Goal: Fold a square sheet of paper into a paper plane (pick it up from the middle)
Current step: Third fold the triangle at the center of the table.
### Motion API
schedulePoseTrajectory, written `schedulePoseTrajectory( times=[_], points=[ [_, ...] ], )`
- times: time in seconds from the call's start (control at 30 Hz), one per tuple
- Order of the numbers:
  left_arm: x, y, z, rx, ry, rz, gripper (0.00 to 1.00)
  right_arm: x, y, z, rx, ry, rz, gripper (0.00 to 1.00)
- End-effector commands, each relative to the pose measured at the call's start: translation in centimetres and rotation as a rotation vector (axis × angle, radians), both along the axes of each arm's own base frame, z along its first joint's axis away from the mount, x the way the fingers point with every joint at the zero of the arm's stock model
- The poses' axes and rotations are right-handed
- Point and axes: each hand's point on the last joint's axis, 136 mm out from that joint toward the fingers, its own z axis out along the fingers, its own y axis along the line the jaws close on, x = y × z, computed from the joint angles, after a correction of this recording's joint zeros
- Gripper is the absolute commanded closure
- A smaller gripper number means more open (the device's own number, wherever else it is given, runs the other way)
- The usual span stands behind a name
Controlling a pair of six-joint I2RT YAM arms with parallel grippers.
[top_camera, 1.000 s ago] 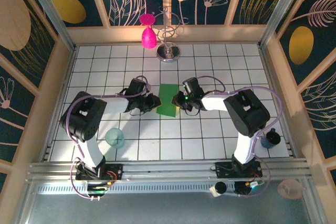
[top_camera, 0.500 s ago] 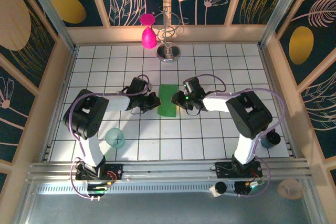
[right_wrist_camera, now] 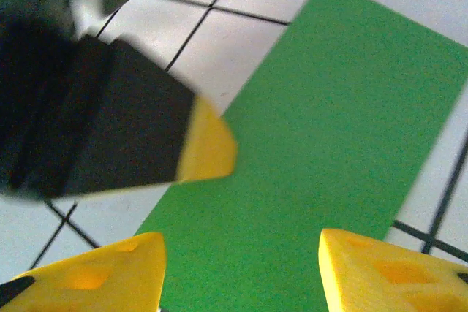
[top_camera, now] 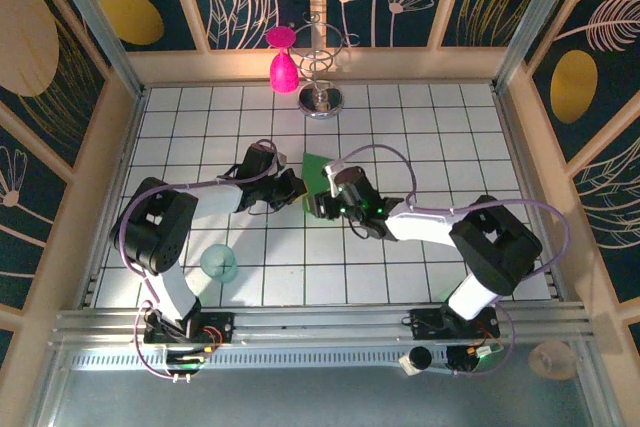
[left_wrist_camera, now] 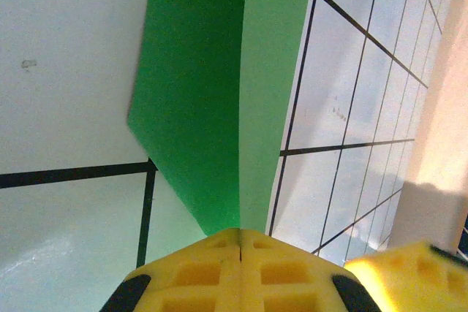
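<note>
Pinching the folded green sheet of paper [left_wrist_camera: 219, 93] at its edge, your left gripper [left_wrist_camera: 240, 242] has both yellow fingertips pressed tight together on the fold. Your right gripper [right_wrist_camera: 241, 268] hovers just above the same sheet, fingers spread wide and holding nothing. The paper sits at the middle of the white tiled table [top_camera: 420, 127], with both grippers close against it. A teal cup [top_camera: 220, 263] stands well apart, nearer the left arm's base.

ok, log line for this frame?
left hand: shut on green paper | right hand: open above it | stage: no plane yet
</note>
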Motion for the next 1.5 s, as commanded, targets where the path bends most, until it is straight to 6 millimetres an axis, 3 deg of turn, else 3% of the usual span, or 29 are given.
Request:
schedulePoseTrajectory(
  times=[0.0,0.23,0.33,0.53,0.87,1.1,1.33,1.47],
  points=[
    [0.3,-0.1,1.2,-0.034,0.007,0.015,0.98,-0.1,1.1,1.2,-0.053,-0.198,0.074,0.45],
    [0.4,-0.1,1.0,-0.029,0.012,0.012,0.98,-1.7,2.5,-0.6,-0.123,-0.270,0.155,0.42],
    [0.5,-0.2,1.1,-0.027,0.011,0.013,0.98,-1.8,2.6,-1.8,-0.164,-0.267,0.165,0.38],
    [0.5,-0.1,1.0,-0.024,0.015,0.011,0.98,-1.1,1.8,-2.9,-0.220,-0.283,0.117,0.37],
    [0.3,-0.1,0.8,-0.018,0.022,0.009,0.98,-0.3,0.8,-1.1,-0.205,-0.353,0.047,0.60],
    [0.2,0.0,0.7,-0.016,0.026,0.009,0.97,-0.6,1.2,-0.4,-0.176,-0.355,0.064,0.71],
    [0.2,0.0,0.6,-0.015,0.026,0.008,0.94,-0.9,1.9,-0.4,-0.162,-0.342,0.101,0.76],
    [0.2,0.1,0.8,-0.009,0.021,0.008,0.89,-1.3,2.2,-0.9,-0.164,-0.324,0.131,0.85]
  ],
)
